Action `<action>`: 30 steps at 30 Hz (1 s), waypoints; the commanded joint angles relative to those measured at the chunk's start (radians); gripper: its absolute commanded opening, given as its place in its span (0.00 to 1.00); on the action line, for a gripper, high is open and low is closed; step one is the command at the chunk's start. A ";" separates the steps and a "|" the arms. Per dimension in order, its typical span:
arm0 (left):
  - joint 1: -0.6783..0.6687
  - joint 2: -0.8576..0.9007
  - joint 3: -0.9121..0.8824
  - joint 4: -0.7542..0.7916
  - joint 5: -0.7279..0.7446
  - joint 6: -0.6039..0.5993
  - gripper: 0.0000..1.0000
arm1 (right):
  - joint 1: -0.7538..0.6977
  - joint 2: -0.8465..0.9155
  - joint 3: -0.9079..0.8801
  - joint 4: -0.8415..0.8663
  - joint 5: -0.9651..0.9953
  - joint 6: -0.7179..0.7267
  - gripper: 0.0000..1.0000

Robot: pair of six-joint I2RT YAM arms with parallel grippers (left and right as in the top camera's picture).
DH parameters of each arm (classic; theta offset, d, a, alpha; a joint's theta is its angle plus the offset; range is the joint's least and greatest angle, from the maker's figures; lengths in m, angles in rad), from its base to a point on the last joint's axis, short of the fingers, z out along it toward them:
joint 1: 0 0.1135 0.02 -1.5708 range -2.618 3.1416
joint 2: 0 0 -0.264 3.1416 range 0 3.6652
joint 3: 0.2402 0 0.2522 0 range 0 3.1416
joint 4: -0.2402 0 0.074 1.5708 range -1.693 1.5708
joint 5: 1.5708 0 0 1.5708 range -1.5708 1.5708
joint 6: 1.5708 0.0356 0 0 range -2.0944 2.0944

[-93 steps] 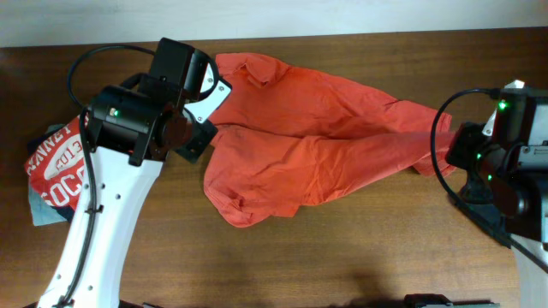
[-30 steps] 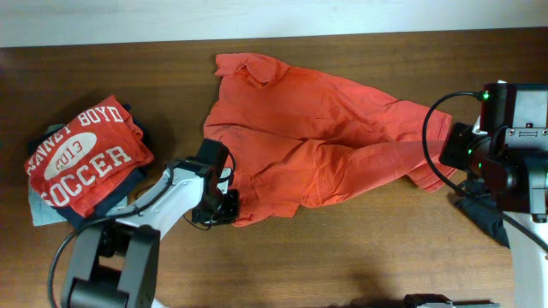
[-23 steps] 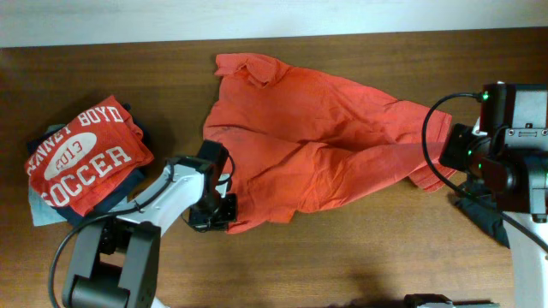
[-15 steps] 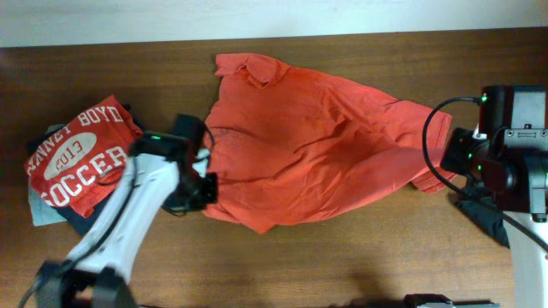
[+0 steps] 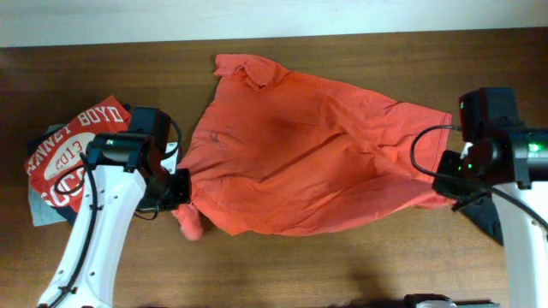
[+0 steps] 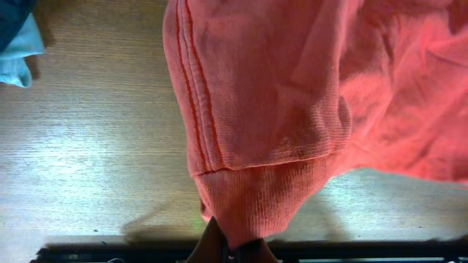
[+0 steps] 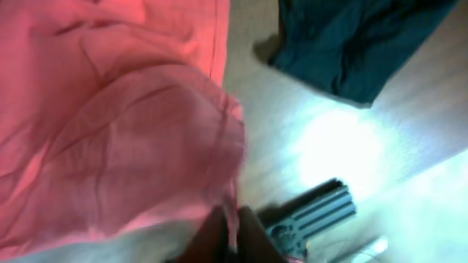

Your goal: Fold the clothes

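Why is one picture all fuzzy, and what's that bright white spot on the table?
Right wrist view: blurry all over, the orange shirt and dark cloth soft-edged, and glare whitens the table. Left wrist view: sharp, the shirt's knit shows, with milder shine on the wood. Overhead view: evenly lit, fairly clear.

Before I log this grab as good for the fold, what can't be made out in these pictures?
- Left pincer tips: left wrist view, buried in the cuff of the orange shirt, bottom edge.
- Right pincer grip: right wrist view, blurred; gripping cloth or not, unclear.
- Dark garment: right wrist view, cut by the top edge.
- Soccer tee print: overhead, partly covered by the left arm.
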 commanded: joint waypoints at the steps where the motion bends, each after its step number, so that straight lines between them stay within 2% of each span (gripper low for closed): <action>1: 0.005 -0.010 0.007 -0.010 -0.041 0.028 0.01 | -0.008 0.006 -0.006 -0.016 -0.016 0.017 0.24; 4: 0.005 -0.010 0.007 -0.011 -0.048 0.028 0.00 | -0.008 0.006 -0.006 -0.012 -0.016 0.017 0.41; 6: 0.005 -0.010 0.007 -0.009 -0.048 0.028 0.01 | -0.008 0.006 -0.006 0.015 -0.016 0.017 0.57; 9: 0.005 -0.010 0.007 -0.006 -0.048 0.028 0.01 | -0.008 0.011 -0.006 0.090 -0.021 0.017 0.58; 13: 0.005 -0.010 0.007 -0.008 -0.048 0.028 0.01 | -0.008 0.060 -0.006 0.211 -0.062 0.013 0.45; 14: 0.005 -0.010 0.007 -0.010 -0.048 0.027 0.07 | -0.008 0.080 -0.006 0.237 -0.069 0.008 0.45; 15: 0.005 -0.010 0.007 -0.014 -0.048 0.027 0.22 | -0.008 0.102 -0.006 0.258 -0.068 0.008 0.46; 16: 0.005 -0.010 0.007 -0.023 -0.048 0.028 0.41 | -0.008 0.132 -0.006 0.280 -0.069 0.008 0.45; 17: 0.005 -0.010 0.007 -0.032 -0.056 0.027 0.68 | -0.008 0.159 -0.006 0.298 -0.068 0.008 0.45; 18: 0.005 -0.010 0.007 -0.045 -0.072 0.027 0.75 | -0.008 0.195 -0.006 0.315 -0.068 0.008 0.45; 24: 0.005 -0.010 0.058 -0.101 -0.100 0.027 0.80 | -0.008 0.365 -0.006 0.392 -0.072 0.008 0.45; 26: 0.005 -0.010 0.098 -0.095 -0.100 0.028 0.83 | -0.008 0.401 -0.006 0.415 -0.072 0.008 0.49; 28: 0.004 -0.010 0.132 -0.035 -0.087 0.043 0.87 | -0.012 0.424 -0.006 0.438 -0.072 0.008 0.52; 30: 0.004 -0.010 0.136 0.103 0.011 0.134 0.87 | -0.023 0.438 -0.006 0.467 -0.073 0.008 0.53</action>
